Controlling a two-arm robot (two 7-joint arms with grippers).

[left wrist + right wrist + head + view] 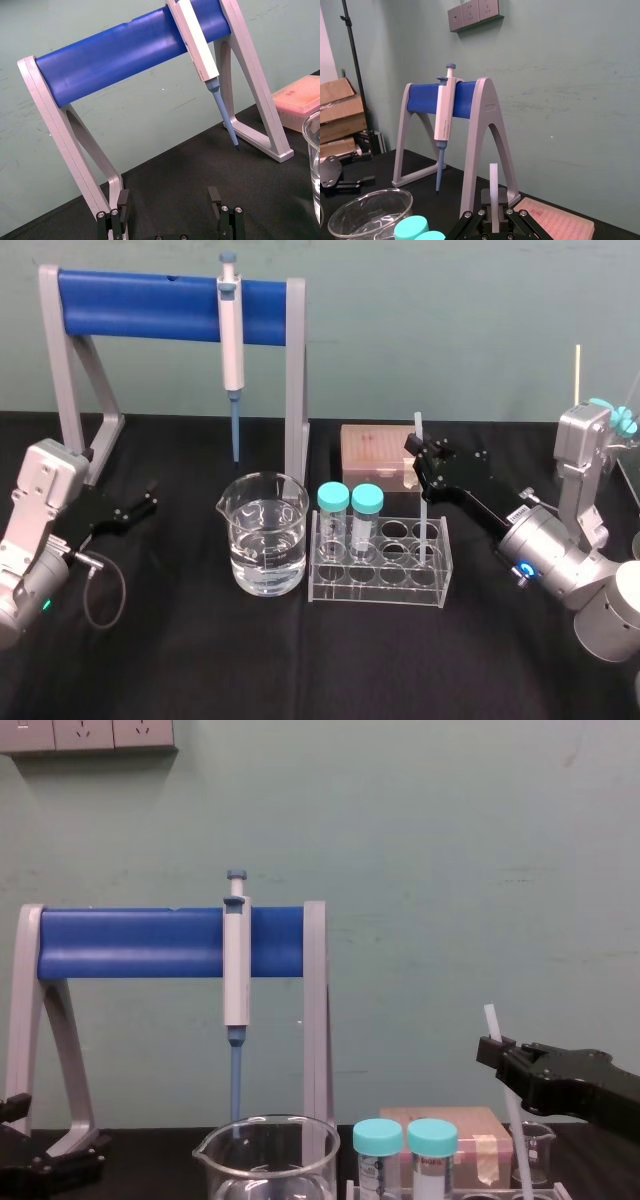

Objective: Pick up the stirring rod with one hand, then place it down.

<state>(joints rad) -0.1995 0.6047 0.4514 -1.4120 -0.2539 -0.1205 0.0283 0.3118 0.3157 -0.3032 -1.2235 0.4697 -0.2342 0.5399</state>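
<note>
**Right gripper clamps rod over tube rack**

Head view: the right gripper is closed on the rod near its top end. The rod stands almost upright, with its lower part down in a hole at the right end of the clear rack, just in front of the pink tip box. The left gripper is at the left of the black table, well apart from the beaker.

Left wrist view: the left gripper has its fingers spread wide with nothing between them. It faces the blue stand and the hanging pipette.

Right wrist view: the rod rises straight from between the pinched fingers of the right gripper.

Chest view: the right gripper comes in from the right, gripping the slightly tilted rod beside two teal-capped tubes.
</note>
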